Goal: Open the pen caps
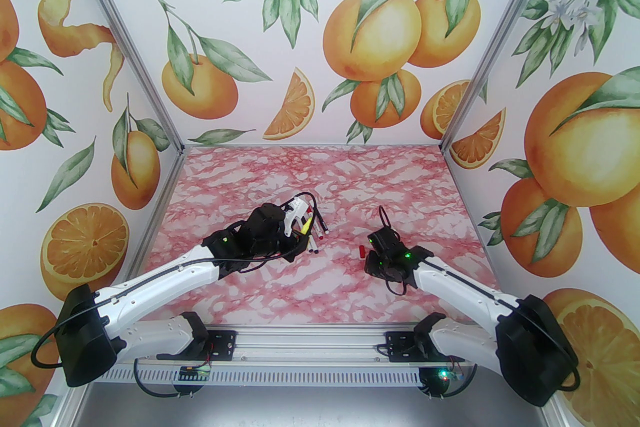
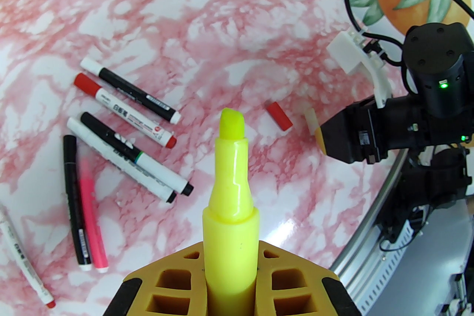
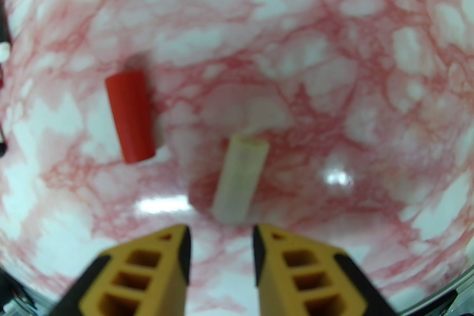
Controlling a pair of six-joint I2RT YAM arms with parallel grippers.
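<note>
Logging two loose caps flat on the worktop (image 3: 333, 47) just ahead of the right tool (image 3: 221, 233): red cap (image 3: 129, 116) and pale cap (image 3: 240, 177), side by side but apart, long axes running away from the tool, the pale one's open mouth at the far end. Right tool jaws stand slightly parted on nothing; left tool (image 2: 230, 251) is clamped on the yellow highlighter (image 2: 231, 166), bare tip pointing outward. I cannot read the print on the markers (image 2: 126, 110).

Two pen caps lie loose on the tabletop right of centre, a stubby red cap (image 3: 129, 116) and, just beside it on the right, a pale translucent cap (image 3: 242, 177), while others remain seated on the pens (image 2: 126, 110) at left.
</note>
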